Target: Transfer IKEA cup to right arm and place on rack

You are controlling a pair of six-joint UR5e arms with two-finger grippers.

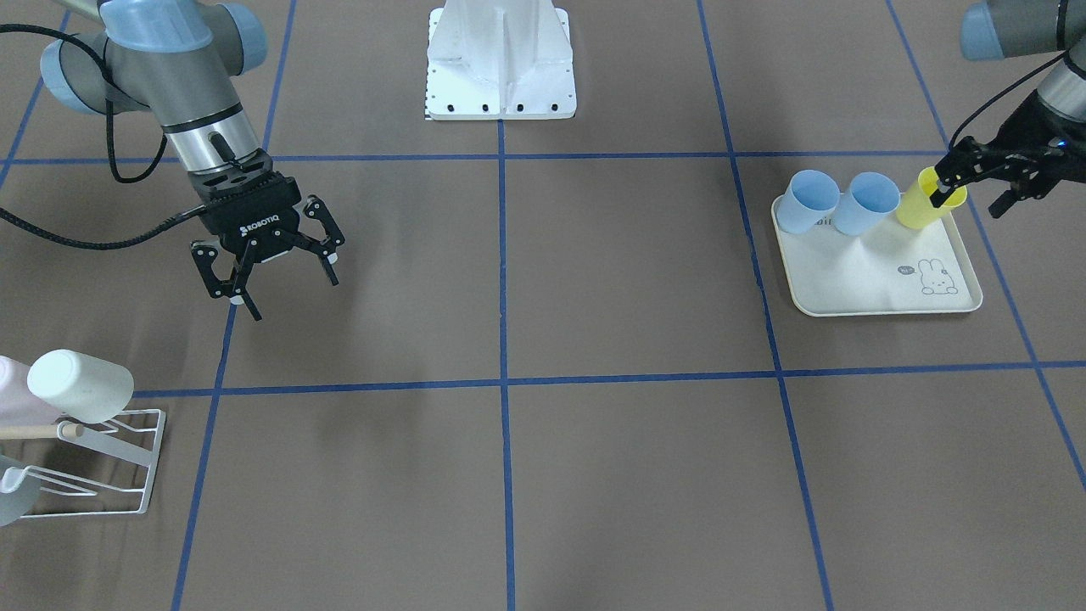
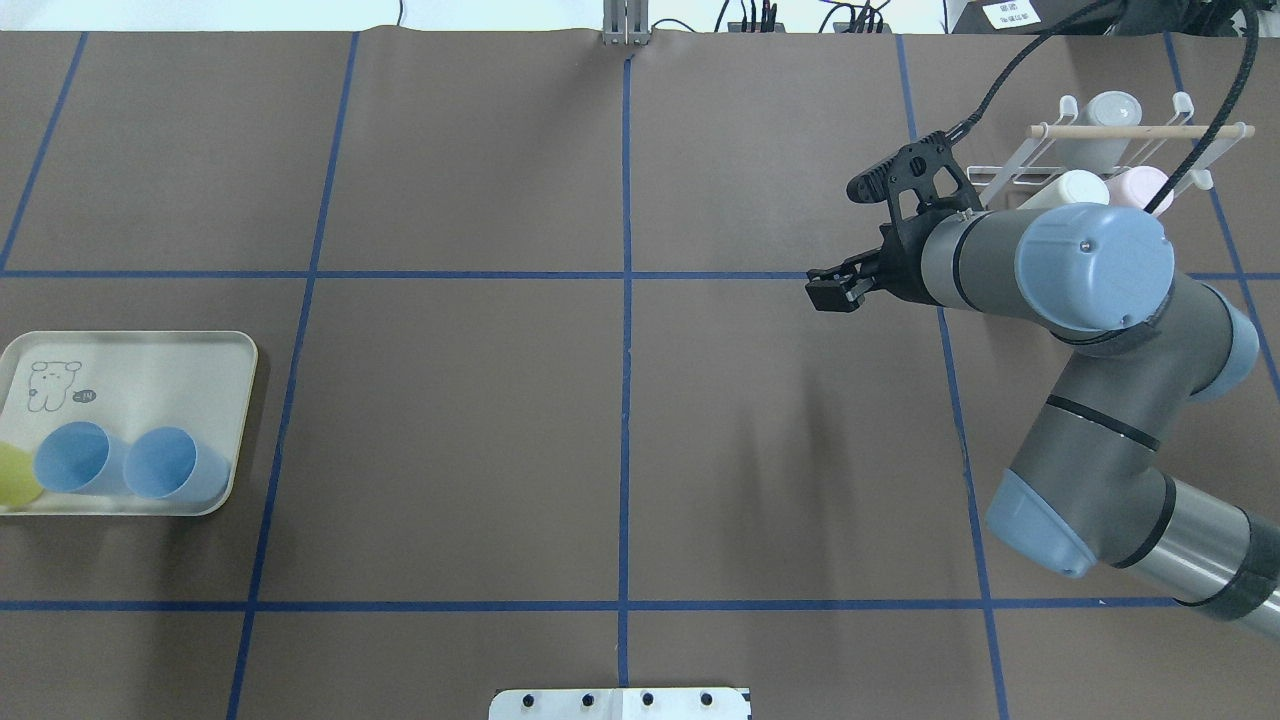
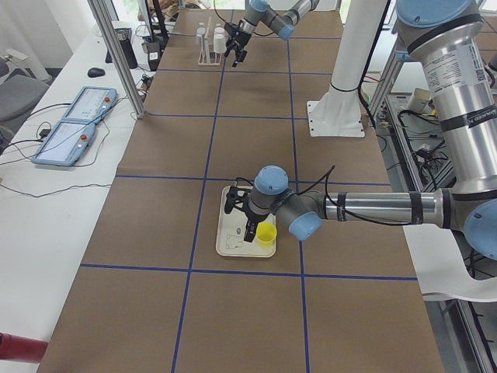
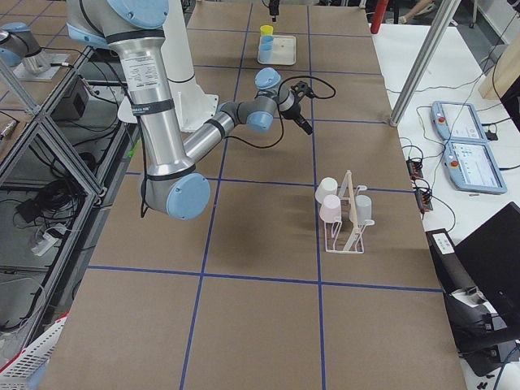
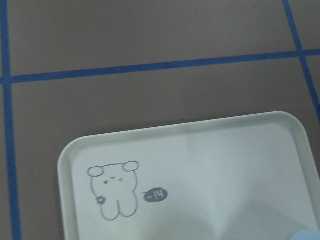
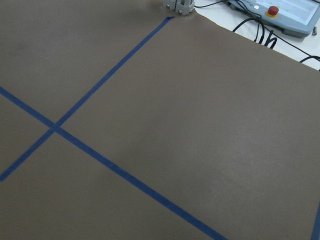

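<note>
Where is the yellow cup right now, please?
In the front-facing view the yellow cup stands on the tray's upper-right corner, beside two blue cups, left gripper above and beside it.

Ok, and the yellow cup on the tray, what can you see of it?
The yellow cup is plain, plastic-looking and tapered. It stands upright, mouth up, at a corner of the cream tray, last in a row with two blue cups. The left gripper is above and beside it, jaws open: both fingers are outside, seemingly clear of the wall.
</note>
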